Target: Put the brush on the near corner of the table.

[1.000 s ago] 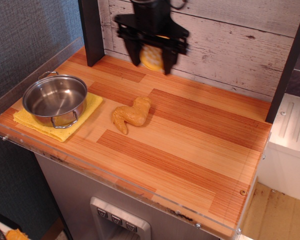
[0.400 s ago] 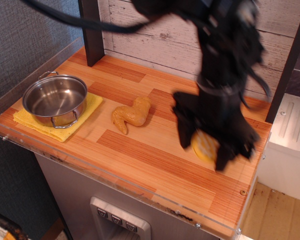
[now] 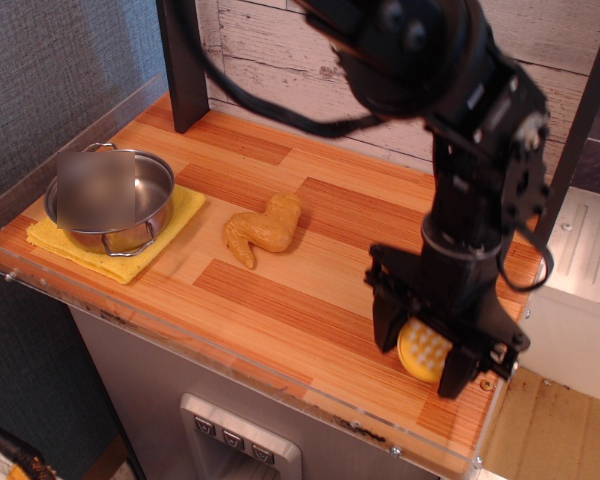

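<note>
Illumination even and fairly bright, warm cast overall. The table planks read clearly with grain sharp across most of the top. Soft, short shadow under the chicken-wing toy, falling toward the near edge; diffuse shadow below the gripper on the wood. Faint specular streaks along the clear acrylic rim at the front. The pot shows a square blurred patch over its bowl; its rim and handles stay sharp. The arm is very dark, little surface detail, slightly soft at its outline. The brush bristle pattern is resolved. Lower left corner dim.
</note>
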